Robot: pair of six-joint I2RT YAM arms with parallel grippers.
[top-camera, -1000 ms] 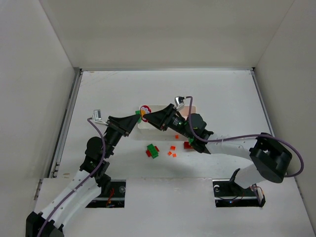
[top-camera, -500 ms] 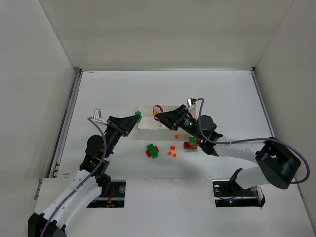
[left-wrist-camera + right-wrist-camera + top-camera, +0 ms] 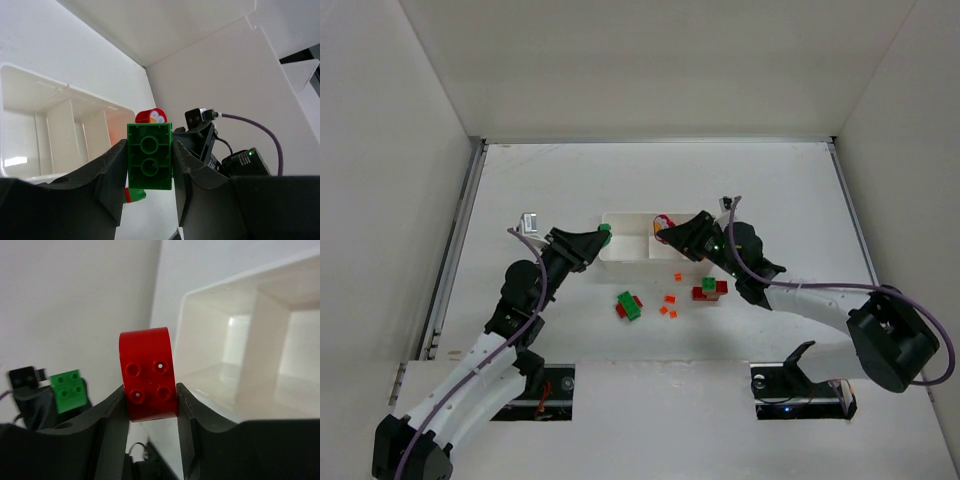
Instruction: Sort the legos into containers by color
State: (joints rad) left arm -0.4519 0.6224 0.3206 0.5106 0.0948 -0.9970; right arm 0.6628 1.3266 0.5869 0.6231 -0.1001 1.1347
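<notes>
The white tray [image 3: 625,248] with three compartments lies mid-table. My left gripper [image 3: 603,234] is shut on a green brick [image 3: 149,156] and holds it at the tray's left end. My right gripper [image 3: 667,229] is shut on a red arched brick [image 3: 148,375] and holds it above the tray's middle part. The tray also shows in the left wrist view [image 3: 50,125] and in the right wrist view [image 3: 250,340]. Loose on the table near the tray lie a green and red cluster [image 3: 628,305], a red and green stack [image 3: 708,290] and several tiny orange pieces [image 3: 669,300].
White walls enclose the table on three sides. The two arms reach in from the near edge, and their heads nearly meet over the tray. A purple cable [image 3: 800,282] runs along the right arm.
My right gripper has moved right along the tray with the red brick, from its left end to its middle. My left gripper has stayed at the tray's left end with the green brick.
</notes>
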